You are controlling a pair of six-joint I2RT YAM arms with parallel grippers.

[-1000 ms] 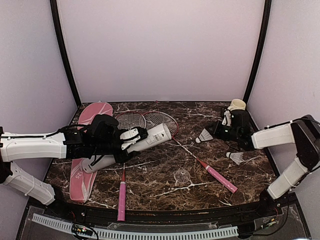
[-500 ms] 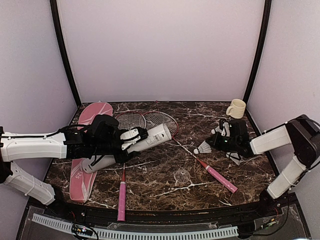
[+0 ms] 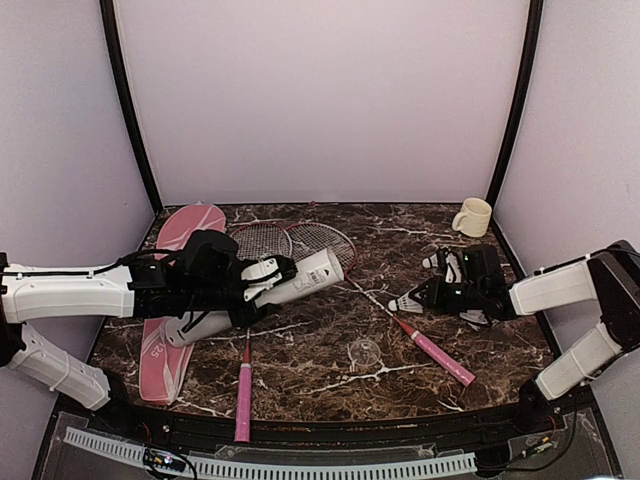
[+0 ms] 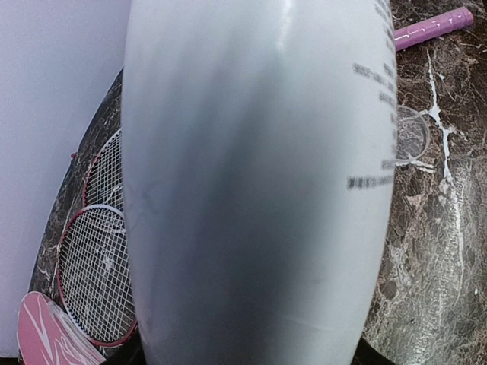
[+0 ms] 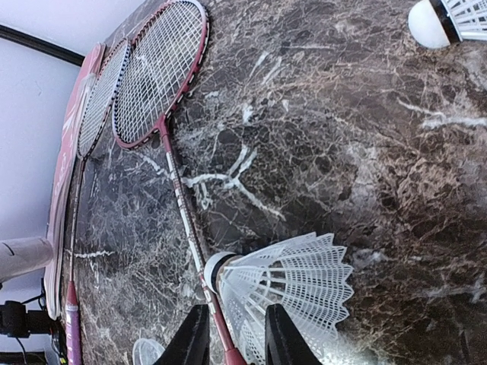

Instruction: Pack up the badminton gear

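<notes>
- The left end effector [image 3: 252,282] is clamped around the white tube [image 3: 300,278]. It grips the tube mid-body and holds it at a slant, with the upper end close to the racquet heads. In the left wrist view the tube [image 4: 259,182] pretty much fills the picture.
- The right end effector [image 3: 428,293] is low over the worktop [image 3: 330,370] on the right side. A shuttlecock [image 3: 405,301] sits right at its tip.
- In the right wrist view the two fingers [image 5: 194,338] stand a bit apart, with the shuttlecock's [image 5: 285,281] feather skirt poking in between them. Honestly I can't tell if they're pinching it or have let go.
- The shuttlecock's cork points away from the end effector and sits right at the thin shaft of one of the racquets [image 5: 156,72].
- A second shuttlecock [image 5: 445,19] lies on the marble, well apart from the first.
- Both racquet heads overlap near the back left, next to the pink racquet cover [image 3: 165,350].
- A cream mug [image 3: 472,216] sits in the back right corner.
</notes>
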